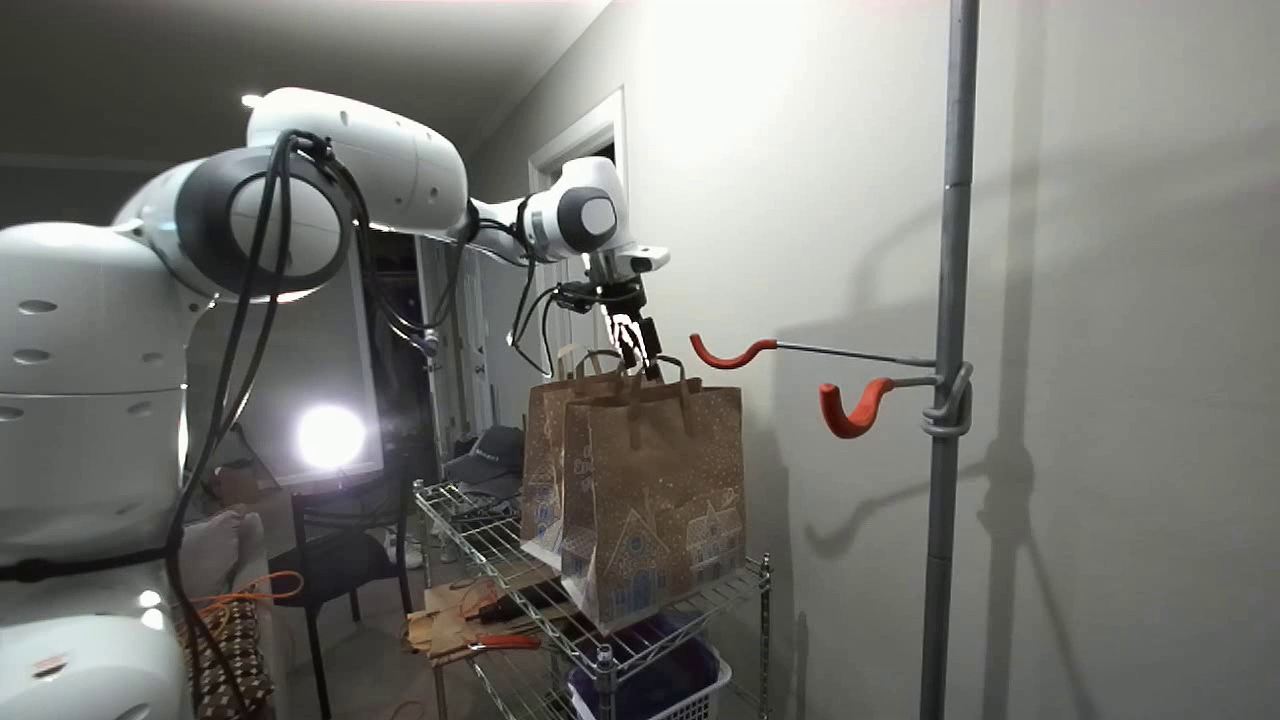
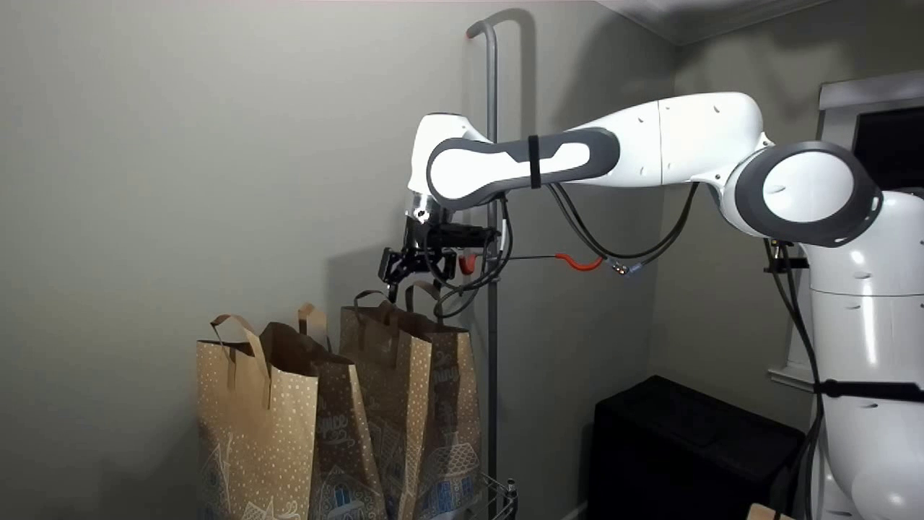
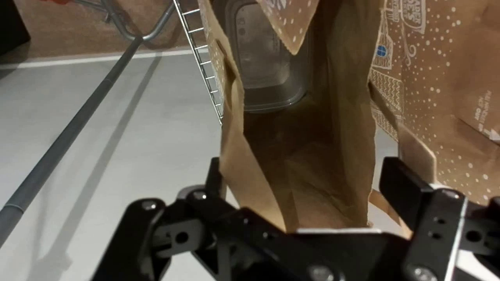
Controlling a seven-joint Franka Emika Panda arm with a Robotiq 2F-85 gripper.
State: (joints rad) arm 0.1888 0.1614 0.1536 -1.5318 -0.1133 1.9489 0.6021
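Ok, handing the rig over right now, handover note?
Gripper: open, fingers on either side of the mouth of the paper bag; whether they touch the handles, I can't tell.
Things: that bag and the neighbouring bag stand on the wire shelf; a plastic container sits inside the first.
Done: gripper positioned over the bag.
Left: no grip yet, bag not lifted; closing on the handles looks likeliest.

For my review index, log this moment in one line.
end effector: open, over paper bag | in bag: rectangular container | second paper bag: alongside | support: wire shelf
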